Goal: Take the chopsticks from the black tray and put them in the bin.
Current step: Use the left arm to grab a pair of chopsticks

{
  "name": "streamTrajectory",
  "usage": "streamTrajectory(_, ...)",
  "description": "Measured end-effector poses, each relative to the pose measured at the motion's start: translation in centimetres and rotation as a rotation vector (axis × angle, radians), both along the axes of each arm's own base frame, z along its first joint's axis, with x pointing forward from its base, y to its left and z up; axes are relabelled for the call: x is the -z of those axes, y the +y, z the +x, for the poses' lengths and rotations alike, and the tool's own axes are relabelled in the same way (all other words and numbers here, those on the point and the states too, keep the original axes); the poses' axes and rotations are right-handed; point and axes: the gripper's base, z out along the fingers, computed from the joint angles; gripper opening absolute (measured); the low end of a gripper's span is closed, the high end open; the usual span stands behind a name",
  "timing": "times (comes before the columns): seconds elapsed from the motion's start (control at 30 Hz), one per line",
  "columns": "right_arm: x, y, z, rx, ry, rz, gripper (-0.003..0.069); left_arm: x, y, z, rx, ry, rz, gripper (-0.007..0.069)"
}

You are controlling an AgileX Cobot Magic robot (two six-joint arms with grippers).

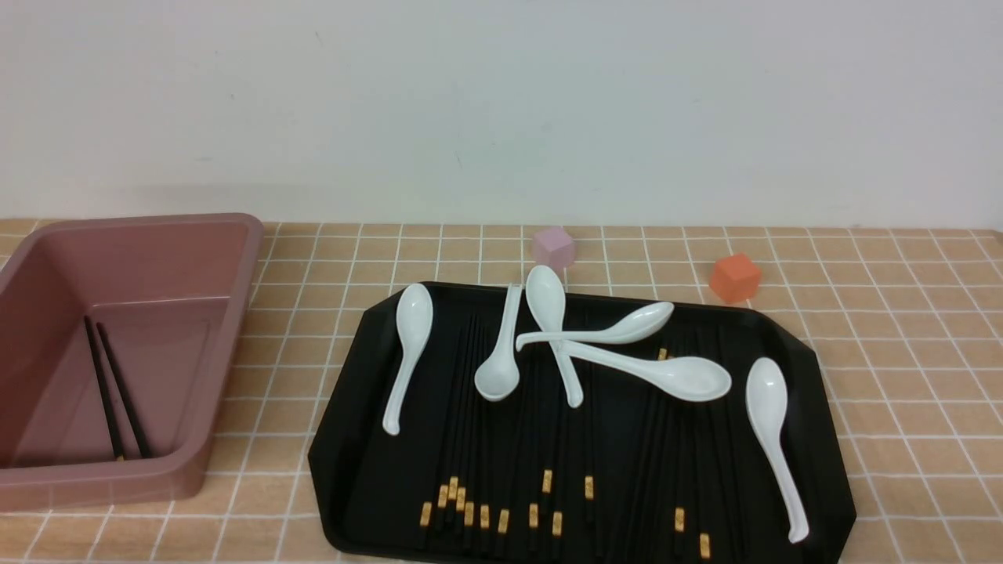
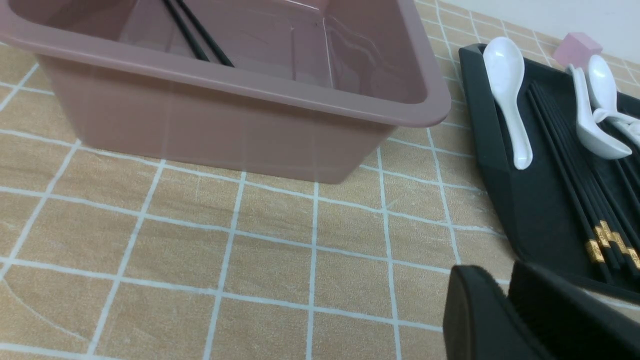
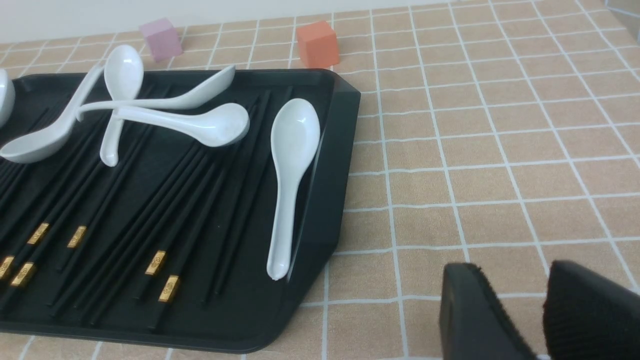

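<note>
**Two sticks in the bin, the bulk on the tray; both grippers empty**

Layout: the bin (image 1: 157, 262) stands at the left edge of the tabletop (image 1: 901, 352). The black tray (image 1: 368, 470) sits just beside it to the right, reaching the near edge. The two are apart, with bare tile between them.

Bin contents: two chopsticks (image 1: 123, 390) lie side by side on the floor of the bin. They run from its middle toward its near wall.

Tray contents: many more chopsticks (image 1: 462, 470) lie roughly parallel, gold bands toward the near edge of the tabletop. Six white spoons (image 1: 407, 352) lie on the tray; three of them cross one another near the tray's far rim and rest over the sticks.

Off the tray: a pink cube (image 1: 554, 247) and an orange cube (image 1: 734, 276) stand toward the far edge, just behind the tray.

Left gripper (image 2: 502, 295): low over bare tile near the tray's near-left corner. Its pads overlap in the wrist view, so I cannot tell how far apart they stand. Nothing shows in them.

Right gripper (image 3: 532, 295): over bare tile off the tray's right side. Its fingers are slightly parted, with tile visible in the gap, and they hold nothing.
</note>
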Motion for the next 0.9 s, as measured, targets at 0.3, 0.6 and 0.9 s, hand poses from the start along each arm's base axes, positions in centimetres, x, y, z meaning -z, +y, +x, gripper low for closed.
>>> streamTrajectory(0.3, 0.0, 0.0, 0.0, 0.0, 0.0, 0.0, 0.024, -0.5, -0.8, 0.0, -0.036, 0.012, -0.428, 0.0127)
streamTrajectory(0.6, 0.0, 0.0, 0.0, 0.0, 0.0, 0.0, 0.024, -1.9, -1.5, 0.1, -0.081, 0.009, -1.041, 0.0132)
streamTrajectory(0.9, 0.0, 0.0, 0.0, 0.0, 0.0, 0.0, 0.024, -5.8, -0.9, -0.2, -0.041, -0.182, -1.031, 0.0064)
